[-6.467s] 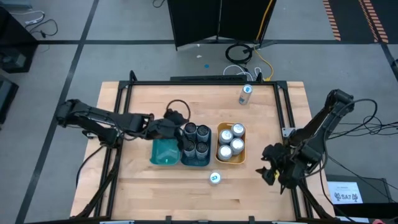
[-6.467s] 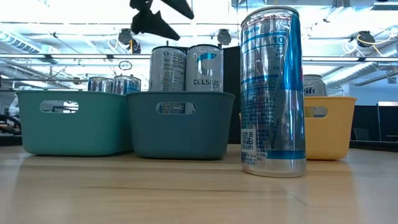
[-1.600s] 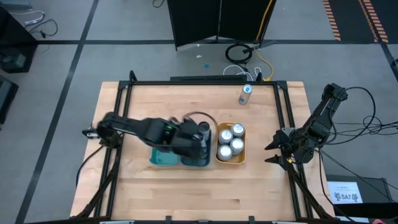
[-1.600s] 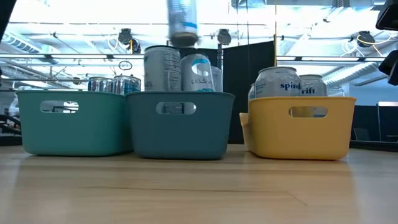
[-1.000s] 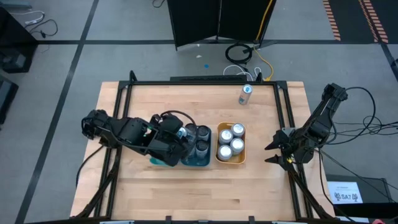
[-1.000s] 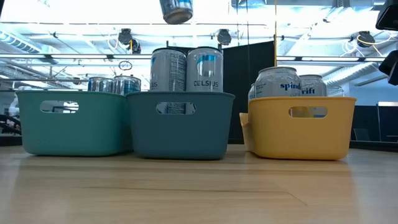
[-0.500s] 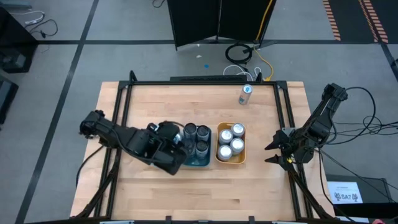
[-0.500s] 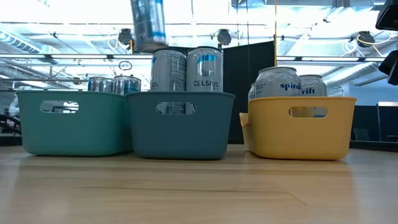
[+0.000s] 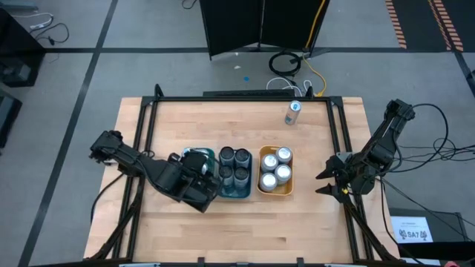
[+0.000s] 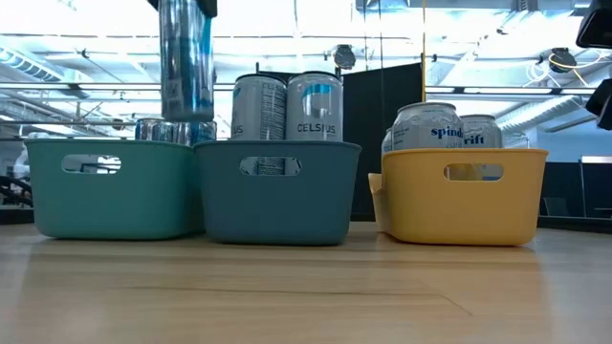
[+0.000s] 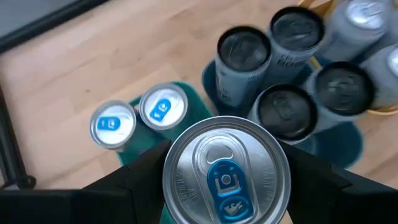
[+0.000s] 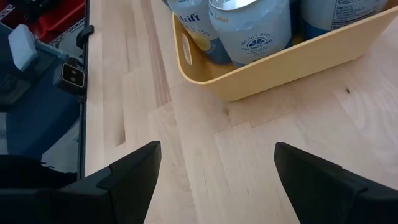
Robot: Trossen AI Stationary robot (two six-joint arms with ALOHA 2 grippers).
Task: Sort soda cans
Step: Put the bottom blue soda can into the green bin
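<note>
A slim silver soda can (image 11: 225, 171) with a blue tab hangs upright over the teal tray (image 10: 105, 186), with my left gripper (image 11: 225, 186) shut on it. Two blue-tabbed cans (image 11: 113, 124) (image 11: 163, 107) stand in that tray. The dark blue tray (image 9: 236, 178) holds several dark-topped cans (image 11: 287, 112). The yellow tray (image 9: 261, 182) holds silver cans (image 9: 276, 169). One more can (image 9: 293, 113) stands alone near the table's far edge. My right gripper (image 12: 214, 180) waits open at the table's right edge, its fingers around nothing. My left gripper pinches the can's side wall just under the top rim (image 11: 177, 186), one finger (image 11: 140, 183) on each side. It comes at the can from above, slanting. The can (image 10: 186, 62) hangs upright, lifted clear, its bottom above the teal tray's rim.
The three trays stand side by side in the middle of the table. Bare wood (image 9: 297, 215) lies in front of them and to the right. A black metal frame (image 9: 148, 111) runs along the table's sides.
My left gripper has gone toward the table's left edge with the can, from above the dark blue tray to above the teal tray. The can was tilted a second ago and now hangs upright.
</note>
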